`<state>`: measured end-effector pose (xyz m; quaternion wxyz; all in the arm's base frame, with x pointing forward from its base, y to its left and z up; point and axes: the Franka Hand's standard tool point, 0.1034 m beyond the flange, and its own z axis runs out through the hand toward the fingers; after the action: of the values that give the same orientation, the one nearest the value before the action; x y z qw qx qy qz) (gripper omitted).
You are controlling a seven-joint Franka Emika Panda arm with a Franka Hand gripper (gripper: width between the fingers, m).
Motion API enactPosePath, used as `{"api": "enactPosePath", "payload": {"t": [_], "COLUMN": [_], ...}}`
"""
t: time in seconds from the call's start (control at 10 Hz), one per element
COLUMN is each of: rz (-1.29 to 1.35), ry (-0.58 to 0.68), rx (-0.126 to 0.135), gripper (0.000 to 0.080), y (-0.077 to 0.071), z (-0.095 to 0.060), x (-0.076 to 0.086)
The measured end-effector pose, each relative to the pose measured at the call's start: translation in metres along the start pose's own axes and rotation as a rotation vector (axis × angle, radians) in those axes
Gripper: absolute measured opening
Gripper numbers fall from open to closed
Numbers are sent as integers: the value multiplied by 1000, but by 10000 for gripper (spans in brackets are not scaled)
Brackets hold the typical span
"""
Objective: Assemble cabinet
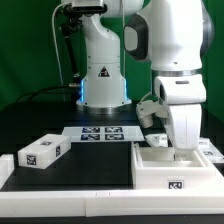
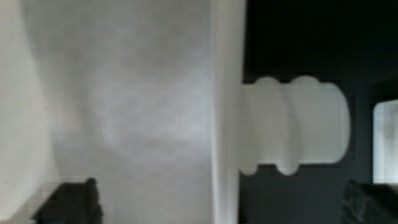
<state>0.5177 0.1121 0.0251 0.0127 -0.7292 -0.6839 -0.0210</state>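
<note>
Claw: the white two-finger claw (image 1: 180, 148) hangs low over the box; it is released.
Cabinet: the large white blocky tagged box (image 1: 172, 178) lies on the black bench (image 1: 80, 170) at the exterior view's right, likely for reach from above.
Around: 1 small white tagged panel (image 1: 42, 152) lies well apart, and the marker board (image 1: 100, 132) is behind.
In the way: probably the box walls.

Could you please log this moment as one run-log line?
phase: cabinet assembly | gripper: down at cabinet box, open | loose panel: apart, exterior view's left | marker board: flat, behind both
</note>
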Motion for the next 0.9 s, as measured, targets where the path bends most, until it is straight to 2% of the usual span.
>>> {"api": "enactPosePath", "payload": {"t": [0.3, 0.5, 0.7, 0.9], "rz": [7, 27, 69, 87], "ry": [-3, -6, -6, 10], "rx": [-11, -22, -31, -43], "gripper": [787, 798, 797, 797], "y": [-2, -12, -33, -54], "z": [-11, -26, -39, -43], "x": [-1, 0, 7, 26]}}
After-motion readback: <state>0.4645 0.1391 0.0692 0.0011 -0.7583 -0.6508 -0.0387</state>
